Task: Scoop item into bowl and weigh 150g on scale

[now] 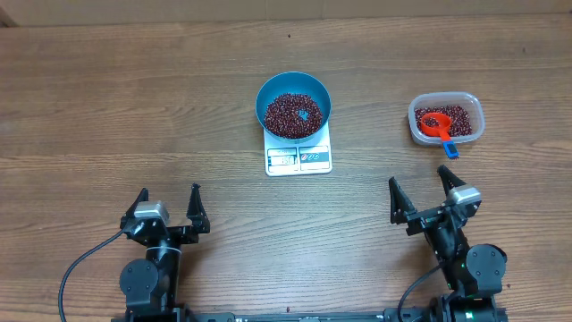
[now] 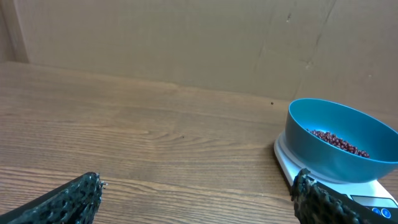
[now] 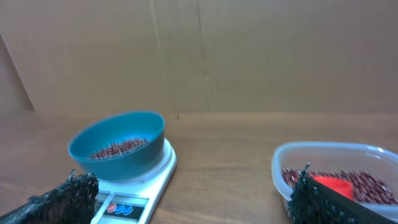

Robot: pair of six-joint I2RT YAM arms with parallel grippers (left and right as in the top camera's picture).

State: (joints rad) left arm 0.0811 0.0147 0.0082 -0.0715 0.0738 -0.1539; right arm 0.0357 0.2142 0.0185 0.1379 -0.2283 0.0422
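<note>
Both claws stand with their fingers wide apart and hold nothing. The left claw (image 1: pixel 170 201) and right claw (image 1: pixel 418 183) are held raised over the near edge of the wooden surface (image 1: pixel 134 107).

The dark red beans (image 1: pixel 288 112) lie in two places. One layer covers most of the floor of the light blue bowl (image 1: pixel 264 94), which sits on the white scale (image 1: pixel 298 159) at the centre, far from and between the two claws. The rest fill the clear plastic tub (image 1: pixel 416 121) on the right, directly beyond the right claw and well apart from it. The orange-red scoop (image 1: pixel 436 125) rests in the tub, its blue-tipped handle hanging over the near rim.

The likeliest failure is in the weight. The display is too small to read, so another full scoop may overshoot the target. The tub looks light and could slide or tip if the right claw catches the handle off-centre. Beans could roll off the scoop on the way left to the bowl. The bowl overhangs the scale, so a knock on its rim could shift it and upset the reading.
</note>
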